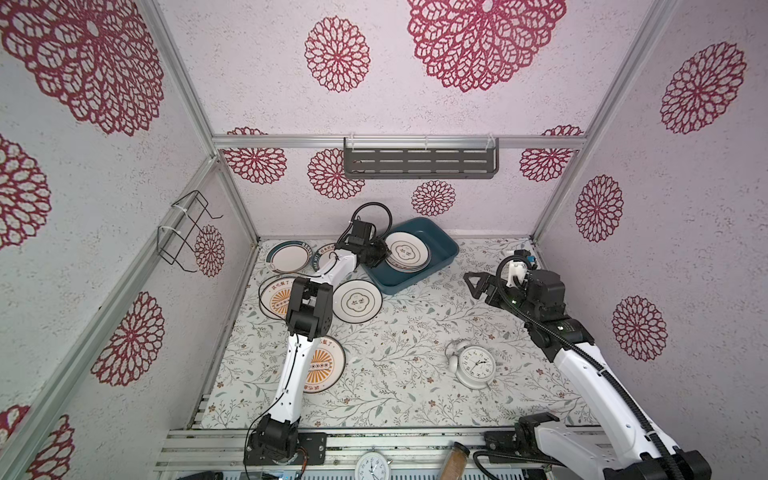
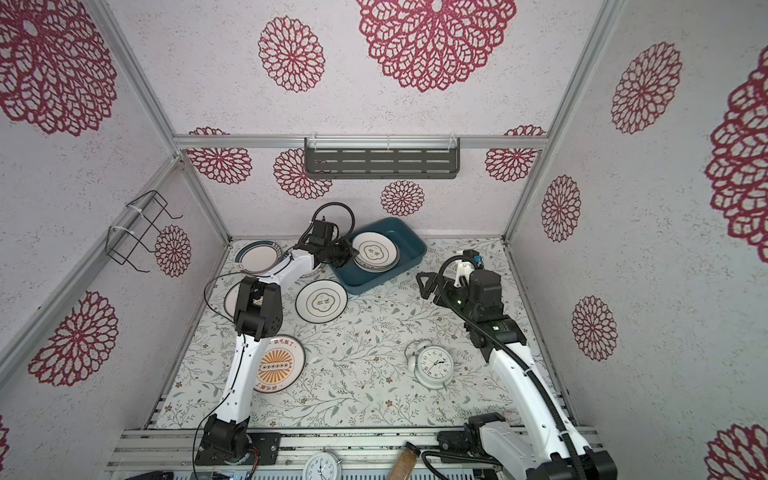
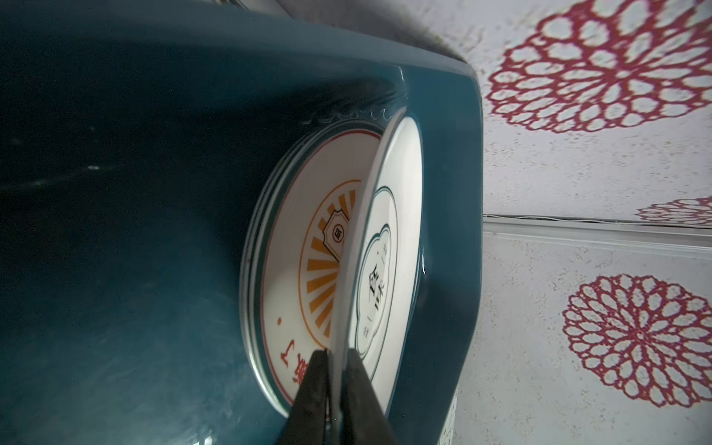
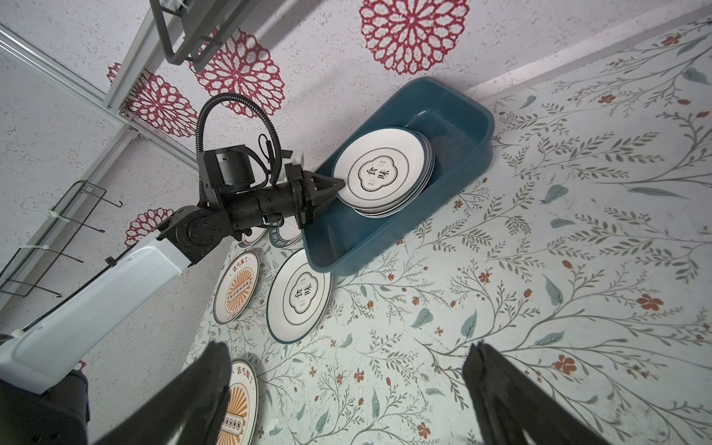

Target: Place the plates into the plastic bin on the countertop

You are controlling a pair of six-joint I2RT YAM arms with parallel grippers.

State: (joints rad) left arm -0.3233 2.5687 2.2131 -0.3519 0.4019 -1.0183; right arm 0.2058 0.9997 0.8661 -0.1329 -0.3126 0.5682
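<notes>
White quatrefoil plate (image 4: pixel 379 173), lettered 食味, was pinched at its rim by the left gripper (image 4: pixel 339 184); right gripper (image 4: pixel 348 348) gaped wide, empty.

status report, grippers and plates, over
Left gripper shut on quatrefoil plate, tilted over the stack in the bin. Right gripper open, holding nothing. Other plates on countertop; alarm clock apart from bin.
</notes>
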